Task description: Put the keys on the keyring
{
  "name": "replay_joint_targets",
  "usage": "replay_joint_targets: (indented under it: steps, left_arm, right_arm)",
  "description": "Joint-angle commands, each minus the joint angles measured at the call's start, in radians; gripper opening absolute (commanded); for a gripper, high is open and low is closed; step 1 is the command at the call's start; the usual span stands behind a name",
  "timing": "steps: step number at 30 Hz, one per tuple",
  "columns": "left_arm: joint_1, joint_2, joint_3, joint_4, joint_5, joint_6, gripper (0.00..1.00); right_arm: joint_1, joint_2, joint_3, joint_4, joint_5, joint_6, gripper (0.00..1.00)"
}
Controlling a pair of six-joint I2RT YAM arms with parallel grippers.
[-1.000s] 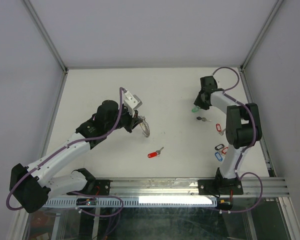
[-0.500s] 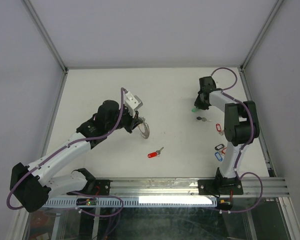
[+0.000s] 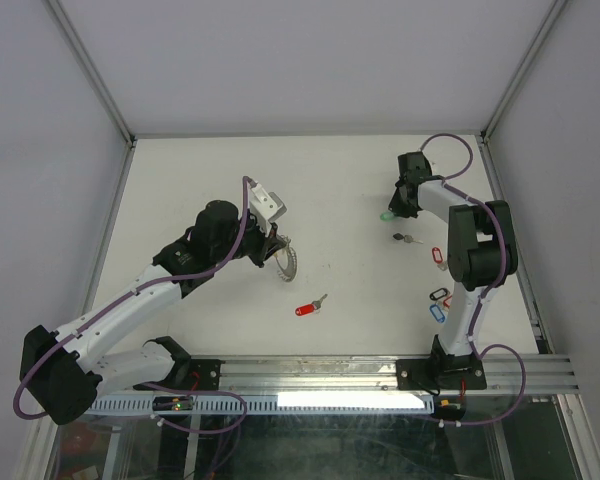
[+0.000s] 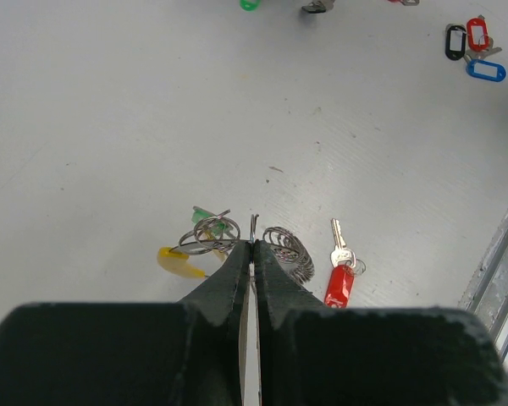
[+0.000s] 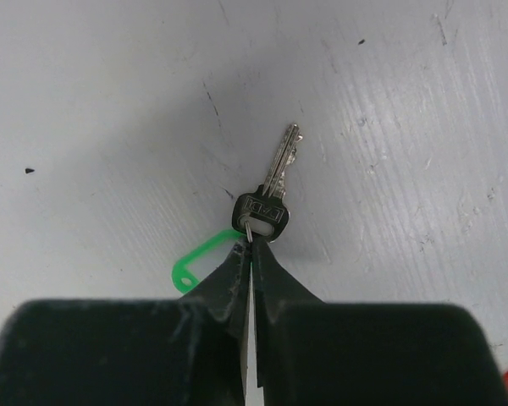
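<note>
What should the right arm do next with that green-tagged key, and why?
Probably lift it slightly off the table. The right jaws look shut at the head of the green-tagged key, which lies on the surface, and the keyring is held in the left jaws across the table.

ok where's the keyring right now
Top view: the keyring sits left of the middle of the table, pinched in the closed tips of the left hand. The lone red-tagged key lies just to its right, toward the near edge.
</note>
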Motion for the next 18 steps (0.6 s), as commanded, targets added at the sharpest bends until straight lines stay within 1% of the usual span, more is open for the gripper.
replay_joint_targets:
  steps: [1,5,8,10,12,13,15,18]
  left_arm:
    - [0.010,-0.017,0.020,0.052,0.023,0.010,0.00]
    - [0.010,-0.018,0.021,0.052,0.028,0.011,0.00]
    - [0.010,-0.022,0.019,0.051,0.027,0.010,0.00]
    - [0.011,-0.024,0.018,0.057,0.025,0.006,0.00]
    - [0.010,-0.022,0.019,0.057,0.020,0.002,0.00]
    - [0.011,-0.021,0.017,0.057,0.016,0.002,0.00]
    - [0.010,-0.022,0.020,0.058,0.013,0.001,0.00]
    - [0.010,-0.028,0.016,0.057,0.008,0.003,0.00]
  right_arm:
    - [-0.002,-0.039,0.038,-0.002,0.013,-0.037,0.00]
    - [-0.001,-0.094,0.035,-0.019,-0.035,-0.092,0.00]
    - [-0.002,-0.181,-0.008,0.022,-0.127,-0.137,0.00]
    - [-0.002,-0.248,-0.049,0.071,-0.230,-0.179,0.00]
    - [0.000,-0.302,-0.085,0.113,-0.437,-0.266,0.00]
    - [0.005,-0.322,-0.083,0.104,-0.513,-0.295,0.00]
    - [0.024,-0.364,-0.087,0.087,-0.614,-0.336,0.00]
    - [0.075,-0.467,-0.134,0.119,-0.695,-0.382,0.00]
